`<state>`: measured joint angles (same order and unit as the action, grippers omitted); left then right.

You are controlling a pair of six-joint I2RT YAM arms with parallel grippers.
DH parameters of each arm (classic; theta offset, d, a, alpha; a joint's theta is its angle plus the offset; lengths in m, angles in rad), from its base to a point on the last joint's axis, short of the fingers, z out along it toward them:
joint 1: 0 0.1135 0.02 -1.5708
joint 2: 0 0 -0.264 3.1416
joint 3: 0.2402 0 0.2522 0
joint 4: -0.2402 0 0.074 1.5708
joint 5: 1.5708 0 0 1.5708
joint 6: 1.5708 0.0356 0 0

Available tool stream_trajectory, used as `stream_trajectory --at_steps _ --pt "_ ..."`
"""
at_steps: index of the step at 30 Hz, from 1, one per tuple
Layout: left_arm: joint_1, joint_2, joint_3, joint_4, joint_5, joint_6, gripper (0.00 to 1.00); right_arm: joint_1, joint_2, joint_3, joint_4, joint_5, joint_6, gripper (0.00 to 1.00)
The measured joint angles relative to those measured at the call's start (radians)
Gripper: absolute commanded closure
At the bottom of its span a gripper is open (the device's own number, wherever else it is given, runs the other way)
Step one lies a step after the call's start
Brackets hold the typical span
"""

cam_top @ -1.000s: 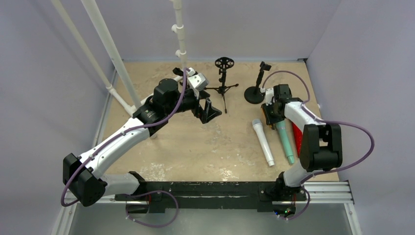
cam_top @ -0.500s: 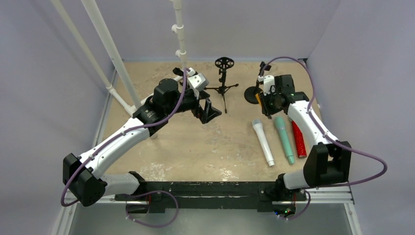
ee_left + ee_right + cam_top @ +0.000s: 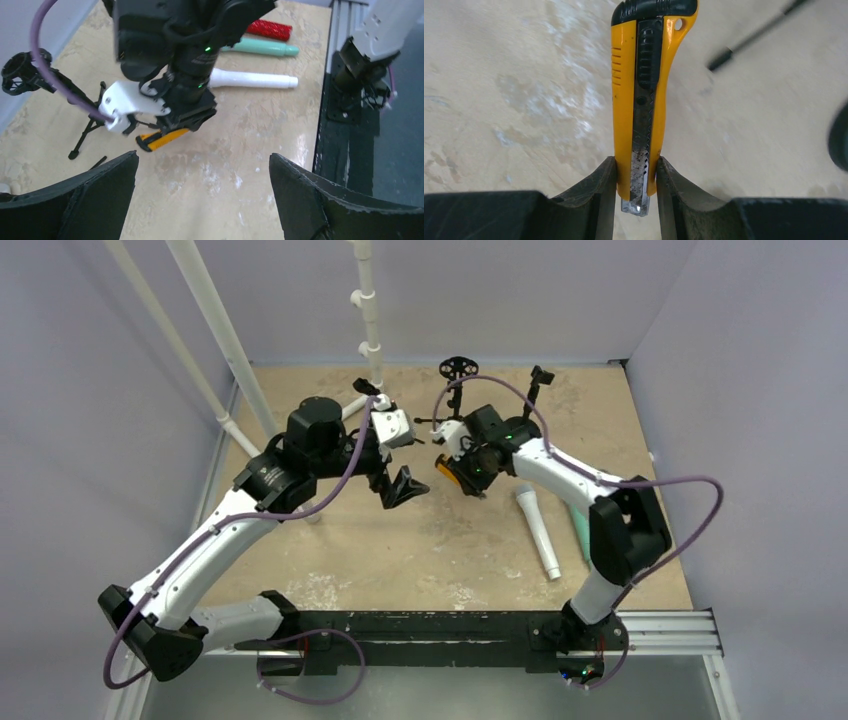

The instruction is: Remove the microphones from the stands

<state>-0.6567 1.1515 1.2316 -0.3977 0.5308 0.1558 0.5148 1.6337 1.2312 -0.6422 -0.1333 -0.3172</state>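
Note:
A tripod stand with an empty ring mount [image 3: 458,368] stands at the back, and a second stand's clip [image 3: 541,376] shows to its right. A white microphone [image 3: 537,531], a teal one [image 3: 260,48] and a red one [image 3: 268,29] lie on the table at the right. My right gripper [image 3: 452,468] is shut on a yellow utility knife [image 3: 639,100], held low over the table's middle, in front of the tripod. The knife also shows in the left wrist view [image 3: 162,139]. My left gripper [image 3: 400,487] is open and empty, left of the knife.
White pipes [image 3: 230,350] rise at the back left. A tripod leg [image 3: 754,35] lies just beyond the knife's handle. A black rail [image 3: 430,630] runs along the near edge. Grey walls close in both sides.
My right arm has swung left from the microphones at the right to the middle, and now shows a yellow knife in its jaws. My left gripper has drawn back and up a little.

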Motion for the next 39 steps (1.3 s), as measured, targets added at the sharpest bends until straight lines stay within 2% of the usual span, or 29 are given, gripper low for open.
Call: stream_trajectory --at_steps 6,12,15,17,20,22,23,25,27,36,39 --pt "0.0 -0.039 0.023 -0.198 0.085 0.119 0.0 0.146 0.23 0.111 0.057 -0.017 -0.027 1.0" --pt "0.0 -0.037 0.014 -0.265 0.113 0.151 0.0 0.215 0.412 0.247 0.092 -0.016 -0.05 1.0" --pt "0.0 -0.032 0.013 -0.274 0.119 0.154 0.0 0.233 0.453 0.298 0.097 -0.008 -0.051 0.96" --pt "0.0 -0.032 0.013 -0.274 0.121 0.154 0.0 0.243 0.47 0.321 0.106 0.003 -0.051 0.9" --pt "0.001 -0.032 0.013 -0.273 0.121 0.153 0.0 0.253 0.486 0.342 0.106 0.019 -0.051 0.72" --pt "0.002 -0.032 0.013 -0.272 0.121 0.153 0.0 0.257 0.489 0.347 0.111 0.033 -0.05 0.54" --pt "0.003 -0.032 0.013 -0.27 0.121 0.152 0.0 0.259 0.488 0.347 0.111 0.039 -0.051 0.38" --pt "0.005 -0.036 0.011 -0.267 0.12 0.151 0.0 0.259 0.483 0.344 0.112 0.046 -0.043 0.21" --pt "0.01 -0.048 0.0 -0.257 0.117 0.151 0.0 0.259 0.453 0.313 0.118 0.056 -0.048 0.11" --pt "0.034 -0.101 -0.019 -0.243 0.084 0.15 0.0 0.253 0.126 0.159 0.07 0.069 -0.049 0.03" --pt "0.053 -0.119 -0.033 -0.199 0.019 0.117 0.0 0.226 0.006 0.107 0.065 0.057 -0.038 0.02"
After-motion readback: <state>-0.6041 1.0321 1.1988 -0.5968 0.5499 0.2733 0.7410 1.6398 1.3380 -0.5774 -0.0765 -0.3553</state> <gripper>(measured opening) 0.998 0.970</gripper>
